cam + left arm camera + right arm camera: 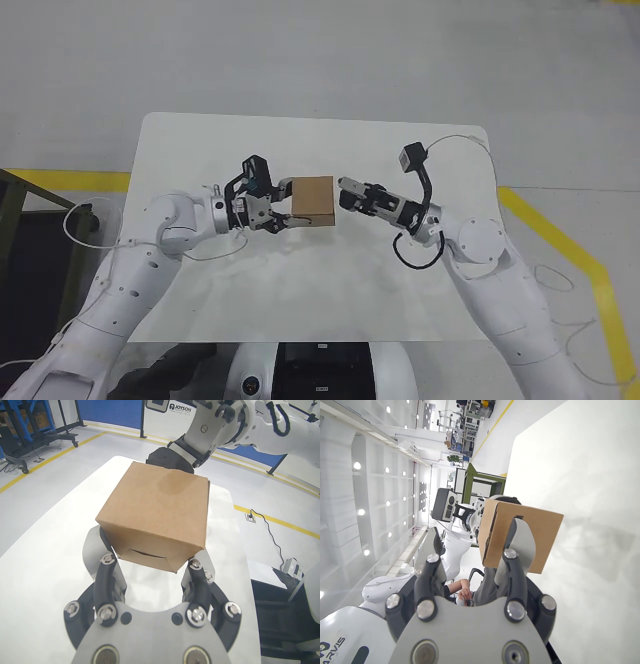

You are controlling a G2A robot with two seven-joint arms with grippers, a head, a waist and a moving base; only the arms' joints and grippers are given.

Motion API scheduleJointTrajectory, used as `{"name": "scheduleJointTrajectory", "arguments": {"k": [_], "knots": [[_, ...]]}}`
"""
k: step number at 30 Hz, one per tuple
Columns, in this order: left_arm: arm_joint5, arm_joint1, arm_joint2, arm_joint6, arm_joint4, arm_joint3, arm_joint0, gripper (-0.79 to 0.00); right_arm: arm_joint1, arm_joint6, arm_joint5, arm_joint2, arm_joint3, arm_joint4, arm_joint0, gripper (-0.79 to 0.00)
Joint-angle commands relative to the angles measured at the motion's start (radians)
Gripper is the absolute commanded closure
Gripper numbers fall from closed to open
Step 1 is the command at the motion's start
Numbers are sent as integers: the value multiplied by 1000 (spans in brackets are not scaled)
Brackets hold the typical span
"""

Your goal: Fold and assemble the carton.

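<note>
From above, found the brown carton [313, 200] with the middle of the white tabletop [300, 290] beneath it. Noted the left hand [282, 204] closed on the carton's end nearest the left arm, and the right hand [345, 192] just short of the opposite end. From the left wrist, saw the carton [160, 510] raised clear of the tabletop [37, 562] below it, with a flat, closed upper face and a curved slit [147, 553] across the end face nearest the wrist. Found the left hand [150, 552] gripping that end, its fingers [200, 562] pressed against the two side faces at the lower corners. Made out a black pad [170, 461] of the right hand beyond the carton's far end. From the right wrist, saw the carton [542, 535] just beyond the right hand [477, 536], with the tabletop [582, 475] behind it and apart from it. Found the right hand spread wide and clasping nothing: one finger [522, 542] held clear in front of the carton's broad face, the other standing well away from the carton, off its edge. Noticed a flap edge [491, 532] gaping slightly along the carton's narrow side.
</note>
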Motion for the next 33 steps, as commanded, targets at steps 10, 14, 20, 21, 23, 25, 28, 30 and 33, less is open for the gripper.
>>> {"name": "scheduleJointTrajectory", "arguments": {"k": [10, 14, 20, 21, 23, 25, 28, 30, 33], "knots": [[49, -7, 46, -12, 117, 13, 12, -388, 12, -69, -181, 90, 12, 0, -73, -785], [74, -15, 84, 5, 187, 29, 12, -391, 12, -69, -266, 99, 35, 16, -78, -785], [118, -29, 131, 37, 259, 65, -14, -388, 12, -64, -315, 105, 55, 30, -82, -785], [124, -32, 137, 45, 262, 74, -19, -385, 12, -64, -320, 106, 58, 32, -82, -785], [140, -37, 146, 57, 265, 92, -33, -385, 12, -64, -329, 106, 64, 36, -82, -785], [153, -42, 155, 64, 262, 113, -47, -391, 12, -63, -334, 105, 70, 41, -81, -785], [165, -51, 170, 63, 252, 148, -70, -588, 11, -61, -340, 99, 87, 48, -74, -785], [162, -56, 178, 58, 234, 169, -85, -760, 9, -62, -345, 95, 102, 51, -69, -785], [160, -62, 188, 46, 218, 199, -105, -785, 7, -66, -348, 86, 123, 51, -60, -785]]}}
